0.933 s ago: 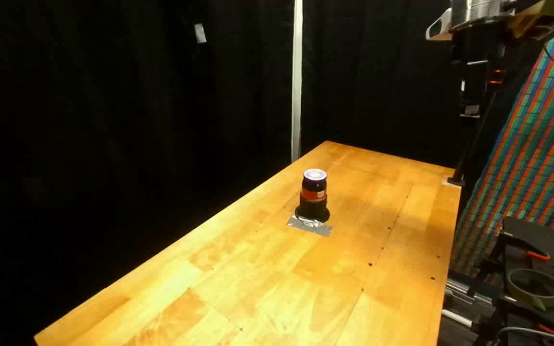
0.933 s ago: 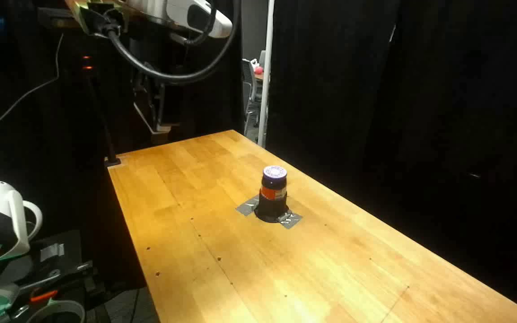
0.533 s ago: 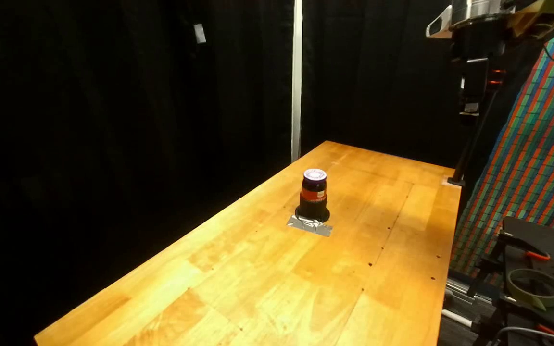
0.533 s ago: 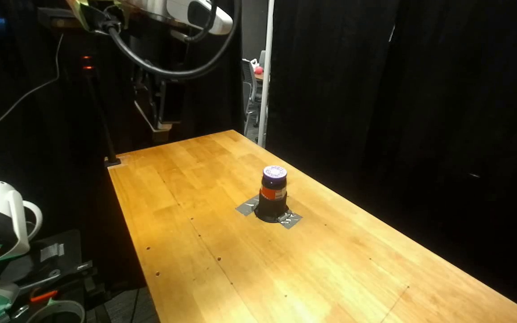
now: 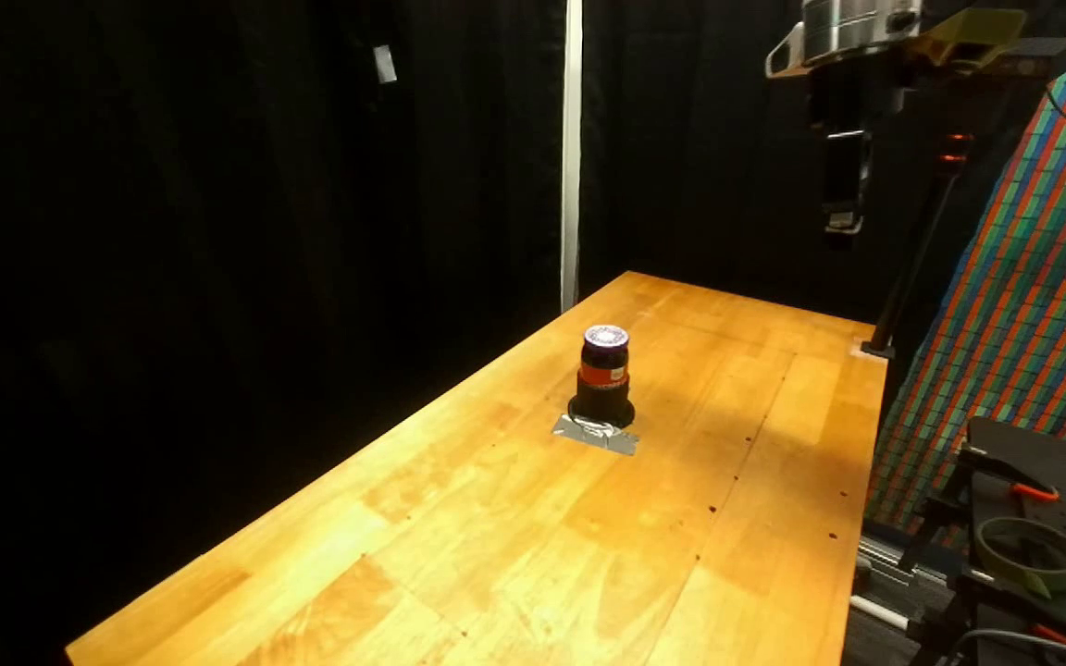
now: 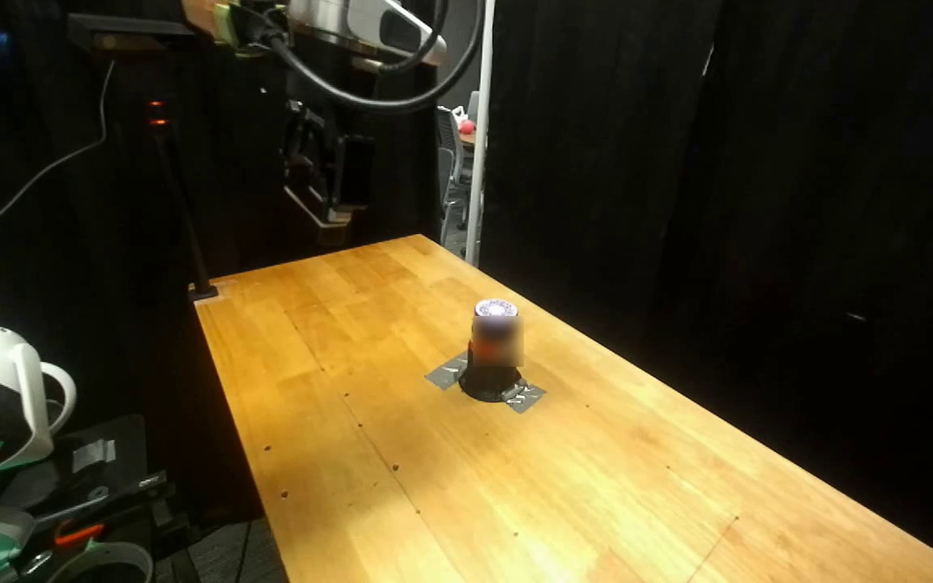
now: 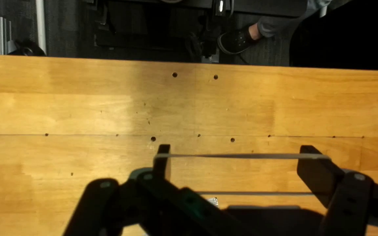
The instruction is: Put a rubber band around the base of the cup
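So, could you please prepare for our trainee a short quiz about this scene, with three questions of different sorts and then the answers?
1. True or false: the cup lies on its side on the table.

2. Choose one. In the wrist view, the hand is:
A) shut on the cup
B) open, with a rubber band stretched between its fingers
C) shut and holding nothing

3. Fill in the missing word: in both exterior views, grey ____ is on the table at the foot of the cup.

Key:
1: false, the cup stands upright
2: B
3: tape
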`<state>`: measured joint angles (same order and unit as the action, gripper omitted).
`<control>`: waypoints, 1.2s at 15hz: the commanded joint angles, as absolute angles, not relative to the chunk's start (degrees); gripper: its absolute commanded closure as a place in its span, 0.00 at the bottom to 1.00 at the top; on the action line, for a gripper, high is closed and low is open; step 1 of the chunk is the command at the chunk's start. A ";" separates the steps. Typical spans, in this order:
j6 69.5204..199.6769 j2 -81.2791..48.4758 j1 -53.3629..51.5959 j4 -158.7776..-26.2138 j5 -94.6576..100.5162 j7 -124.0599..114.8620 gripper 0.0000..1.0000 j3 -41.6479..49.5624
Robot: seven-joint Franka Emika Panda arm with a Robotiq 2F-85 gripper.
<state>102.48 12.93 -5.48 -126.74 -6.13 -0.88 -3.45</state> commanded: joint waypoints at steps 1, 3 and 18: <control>103.35 -0.96 -5.52 -113.07 -1.13 -7.24 0.00 -6.29; 105.84 -7.36 -5.90 -107.11 -0.02 -8.43 0.00 -6.50; 115.82 -38.74 -6.38 -78.36 0.97 -4.90 0.00 -2.76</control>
<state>116.56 -34.75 -5.99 -83.91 -0.20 -5.69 -3.72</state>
